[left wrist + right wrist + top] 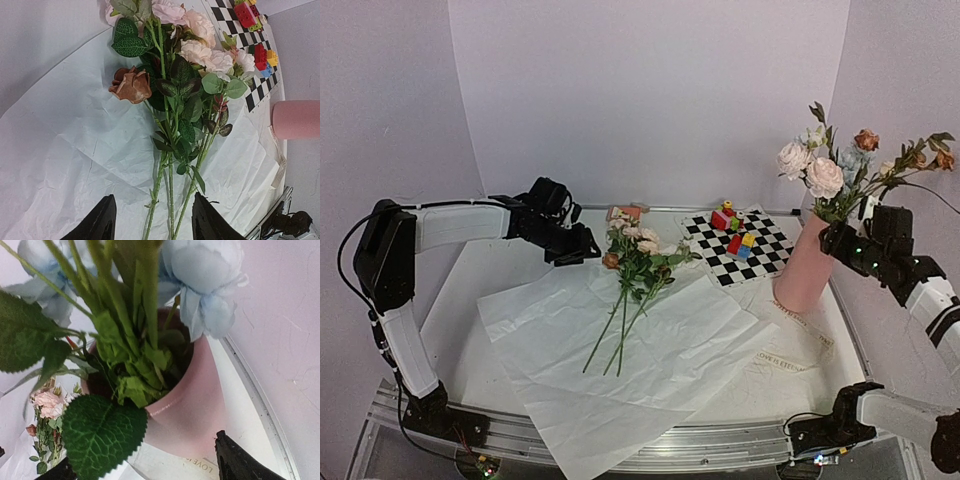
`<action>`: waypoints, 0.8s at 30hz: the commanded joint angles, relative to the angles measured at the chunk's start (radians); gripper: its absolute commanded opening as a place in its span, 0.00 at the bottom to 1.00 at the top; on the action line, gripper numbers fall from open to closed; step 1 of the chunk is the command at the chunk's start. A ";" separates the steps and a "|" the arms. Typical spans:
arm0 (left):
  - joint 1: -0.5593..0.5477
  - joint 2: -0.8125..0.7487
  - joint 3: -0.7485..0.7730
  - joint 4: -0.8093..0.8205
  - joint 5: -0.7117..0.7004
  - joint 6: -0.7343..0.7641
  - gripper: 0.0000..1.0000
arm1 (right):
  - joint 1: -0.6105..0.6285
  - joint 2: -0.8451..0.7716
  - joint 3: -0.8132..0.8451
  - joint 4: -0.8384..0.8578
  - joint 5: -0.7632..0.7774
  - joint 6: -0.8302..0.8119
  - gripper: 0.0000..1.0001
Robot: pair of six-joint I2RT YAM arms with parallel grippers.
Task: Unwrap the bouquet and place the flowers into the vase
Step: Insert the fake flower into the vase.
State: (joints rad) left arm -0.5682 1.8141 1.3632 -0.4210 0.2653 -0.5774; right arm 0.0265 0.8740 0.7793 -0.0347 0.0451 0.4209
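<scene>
The bouquet's white paper [640, 350] lies spread flat on the table. On it lie several flowers [635, 262], pink and peach blooms at the far end and long green stems toward me. My left gripper [575, 250] hovers to the left of their blooms. In the left wrist view this gripper [154, 200] is open, its two dark fingertips not touching the stems [170, 190]. The pink vase [805, 265] stands at the right with more flowers [825, 170] in it. My right gripper [845, 240] is open beside the vase's mouth [195, 405], holding nothing.
A black-and-white checkered mat [760, 262] with small coloured toy blocks [737, 240] lies behind the paper, left of the vase. A printed paper strip [785, 360] lies in front of the vase. The table's raised metal rim [850, 330] runs close to the vase's right.
</scene>
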 commanded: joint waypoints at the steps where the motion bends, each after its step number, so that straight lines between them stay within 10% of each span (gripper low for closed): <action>1: 0.005 -0.034 0.009 0.016 -0.009 -0.001 0.55 | -0.005 -0.029 -0.027 -0.018 -0.089 0.036 0.78; 12: 0.005 0.055 0.092 0.037 0.025 0.016 0.58 | 0.041 -0.064 -0.175 0.003 -0.234 0.165 0.65; 24: 0.004 0.205 0.235 0.069 0.080 -0.025 0.51 | 0.265 -0.007 -0.199 0.027 -0.068 0.260 0.65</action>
State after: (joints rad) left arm -0.5682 1.9919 1.5209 -0.3905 0.3127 -0.5840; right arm 0.2822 0.8764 0.5690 -0.0254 -0.1027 0.6444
